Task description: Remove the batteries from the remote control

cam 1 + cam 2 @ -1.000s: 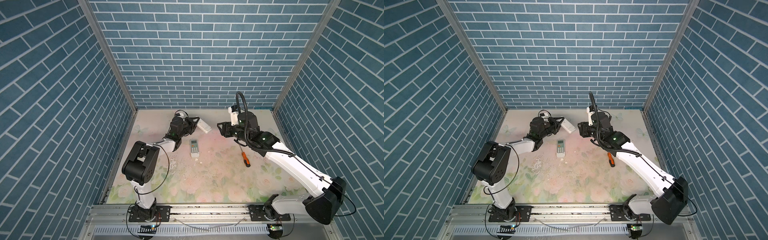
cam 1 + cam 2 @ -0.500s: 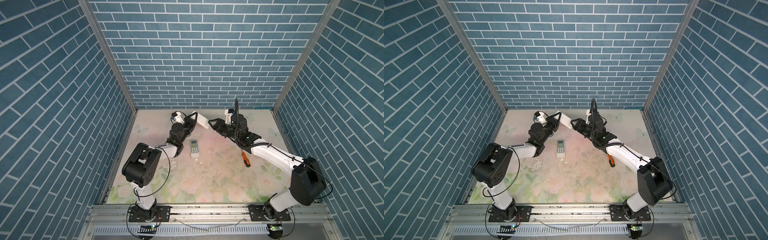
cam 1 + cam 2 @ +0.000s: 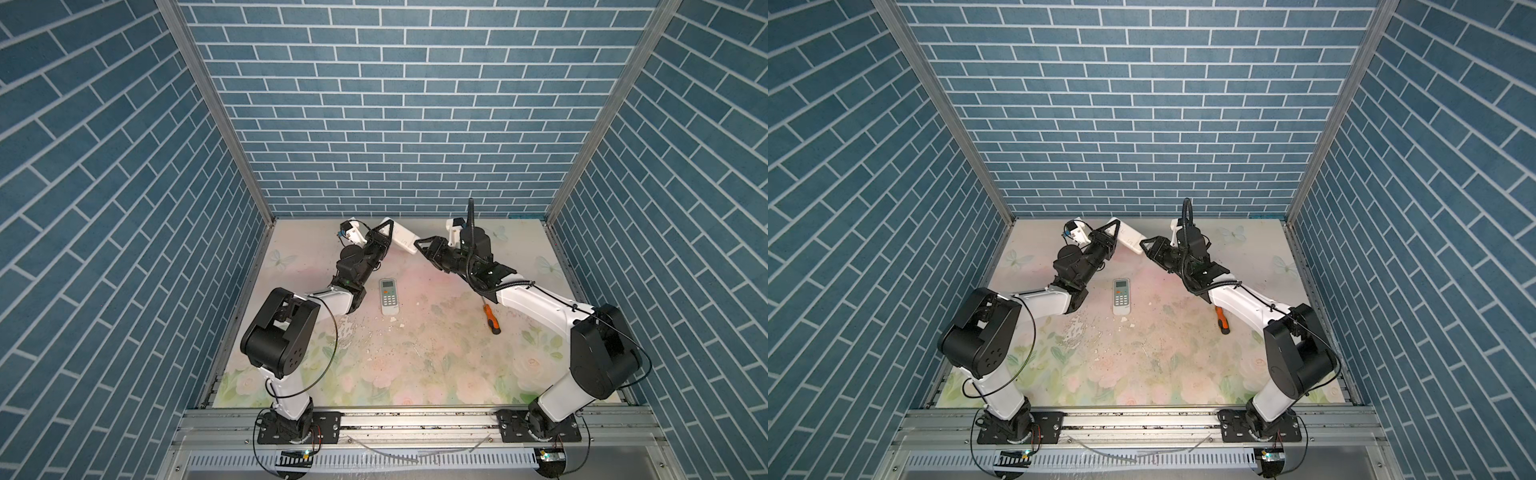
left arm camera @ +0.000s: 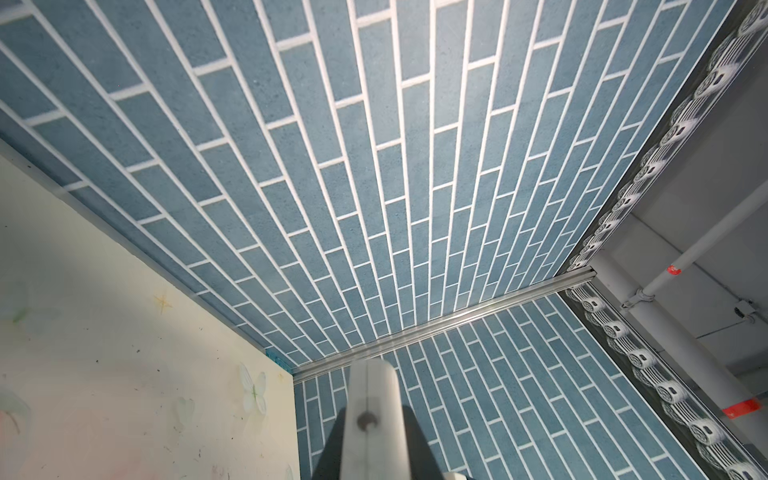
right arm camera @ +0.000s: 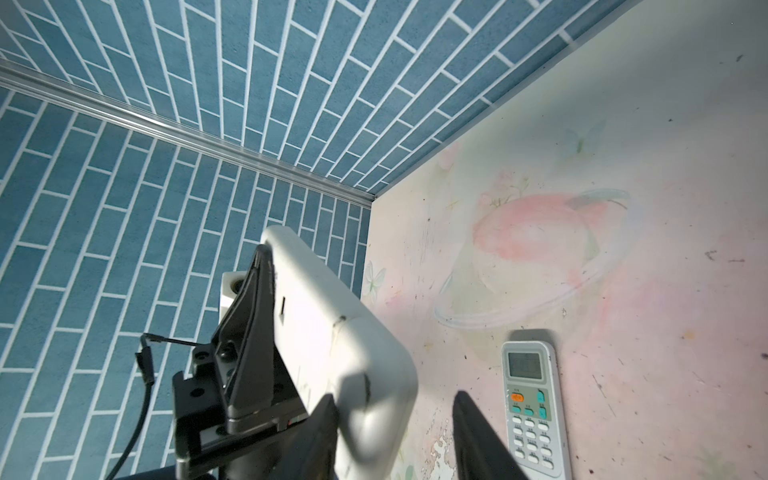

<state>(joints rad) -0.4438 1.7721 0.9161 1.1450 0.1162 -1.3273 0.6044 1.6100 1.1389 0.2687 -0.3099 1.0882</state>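
Upper centre in both top views, the left end effector (image 3: 386, 232) pinches a white remote control (image 3: 402, 240) above the tabletop (image 3: 415, 353). The right end effector (image 3: 420, 246) is spread around the remote's free end. The batteries cannot be seen.

The left gripper (image 5: 266, 282) clamps a remote (image 5: 332, 332) by its faces and holds it above the mat (image 5: 623, 166), plain side toward the camera. The right gripper (image 5: 395, 399) stands with its dark fingers (image 5: 473, 436) apart around the remote's near end: one is against that end, the other is clear of it. A second remote (image 5: 534, 407) lies face up on the mat, screen and buttons showing. Blue brick walls (image 5: 166, 228) meet at a metal rail (image 5: 208, 141).
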